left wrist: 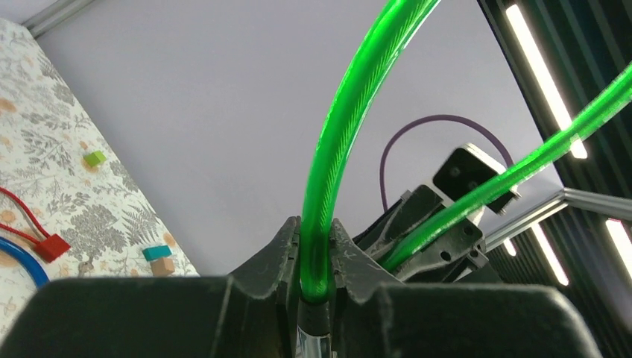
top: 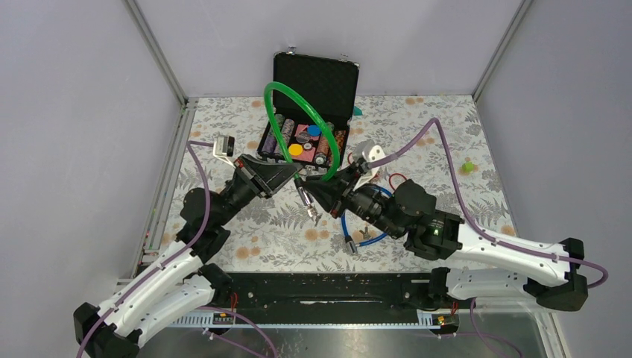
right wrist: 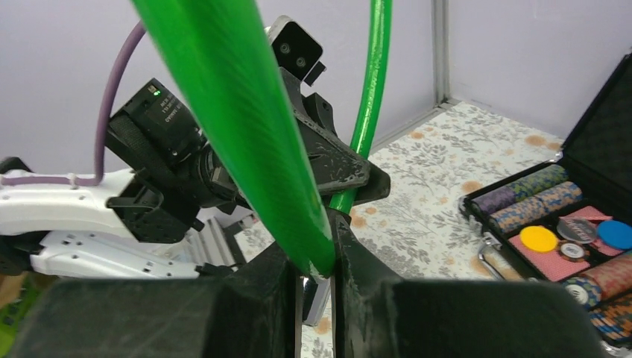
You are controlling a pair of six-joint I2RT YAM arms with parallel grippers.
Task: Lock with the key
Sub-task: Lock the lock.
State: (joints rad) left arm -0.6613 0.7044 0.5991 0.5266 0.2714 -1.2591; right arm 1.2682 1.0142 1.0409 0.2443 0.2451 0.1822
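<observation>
1. Top view: the left hand (top: 296, 180) and right hand (top: 320, 192) meet nose to nose over the middle of the surface (top: 246, 224). Each is clenched on one end of the green cable (top: 277, 90). The cable rises from them in a tall loop that arcs in front of the open case (top: 317, 74). Short metal ends (top: 308, 204) hang between the two hands. The ends seem to be held this close so that one can be pushed into the other. I cannot make out a key. A blue cable (top: 343, 222) and a red cord (top: 396, 179) lie on the surface under the right arm, apart from the loop.

2. Left wrist view: the left hand's fingers (left wrist: 285, 250) pinch the green cable just above its dark collar. This grip leaves the fitting below free and keeps it steady. The cable curves up and over to the right hand opposite, which grips the other end.

3. Right wrist view: the right hand's fingers (right wrist: 350, 257) squeeze the cable the same way, with a bit of metal showing below the grip. The left hand faces it, just beside. The case lies off to the right with its chips, clear of the work. To my eye the ends are lined up but not yet joined, and the locking turn is not yet done.
</observation>
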